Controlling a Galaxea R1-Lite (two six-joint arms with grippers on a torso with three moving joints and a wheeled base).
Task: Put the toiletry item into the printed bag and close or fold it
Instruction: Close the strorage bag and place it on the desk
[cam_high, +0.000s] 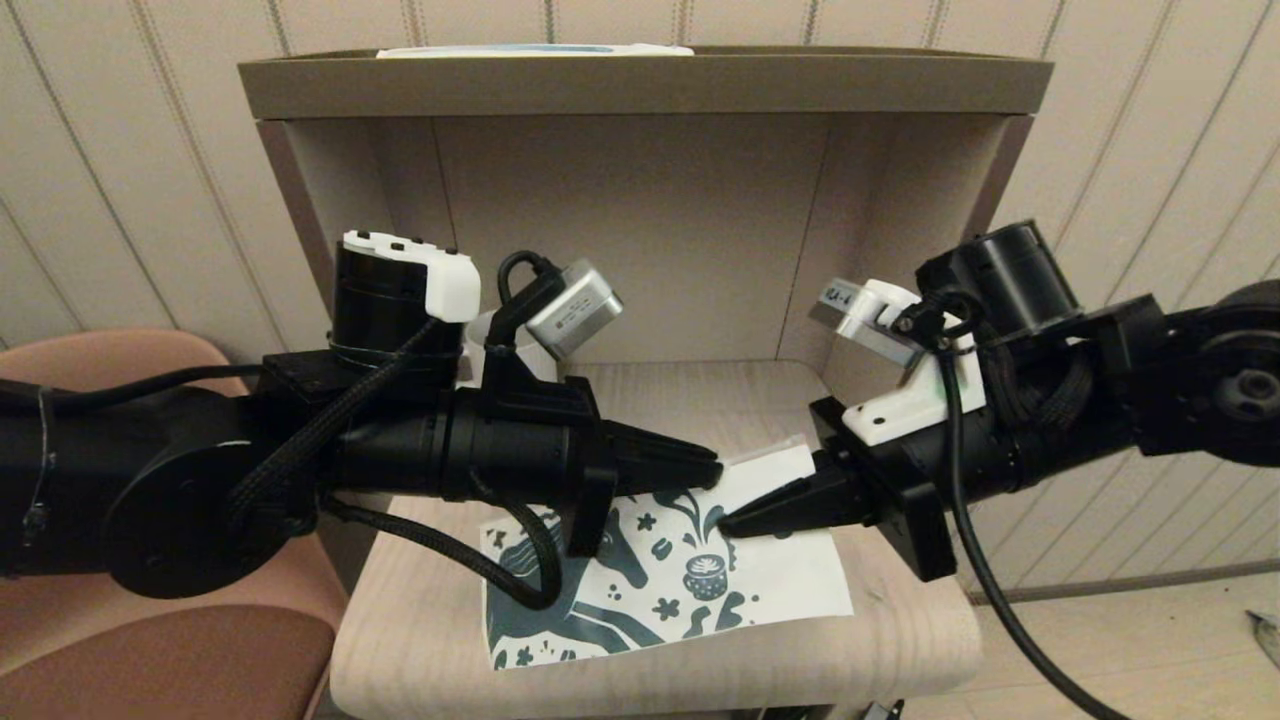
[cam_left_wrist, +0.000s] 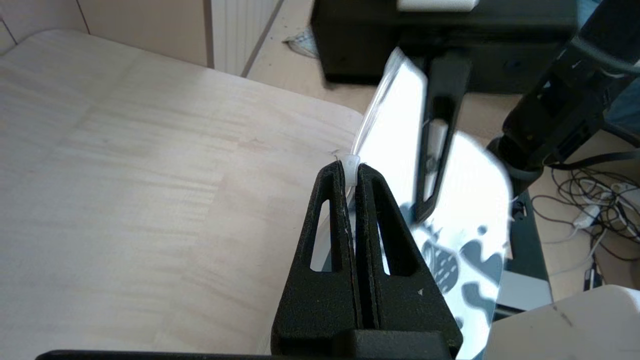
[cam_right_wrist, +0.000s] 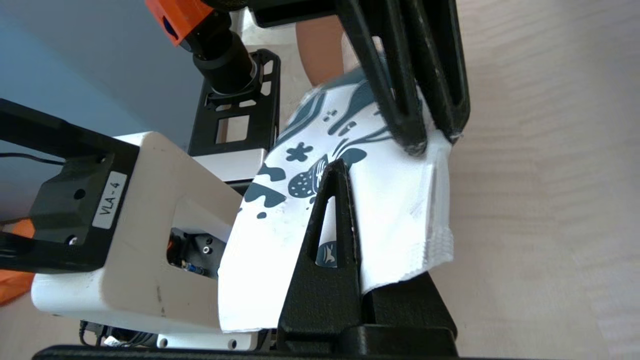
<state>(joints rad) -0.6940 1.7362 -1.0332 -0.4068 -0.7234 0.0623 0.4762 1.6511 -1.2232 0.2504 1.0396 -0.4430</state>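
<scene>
The printed bag (cam_high: 780, 570), white with dark teal motifs, is held up above the pale wooden shelf (cam_high: 900, 640) by both grippers. My left gripper (cam_high: 712, 470) comes in from the left and is shut on a small whitish tab at the bag's clear top edge (cam_left_wrist: 350, 169). My right gripper (cam_high: 728, 522) comes in from the right and is shut on the printed bag (cam_right_wrist: 395, 200): one finger (cam_right_wrist: 332, 210) lies over the sheet, the other is hidden beneath it. The two sets of fingertips almost touch. The toiletry item is partly hidden behind my left arm.
The shelf sits in a brown cubby with side and back walls (cam_high: 640, 220) and a top board (cam_high: 640, 85). A pink chair (cam_high: 150, 640) stands at the left.
</scene>
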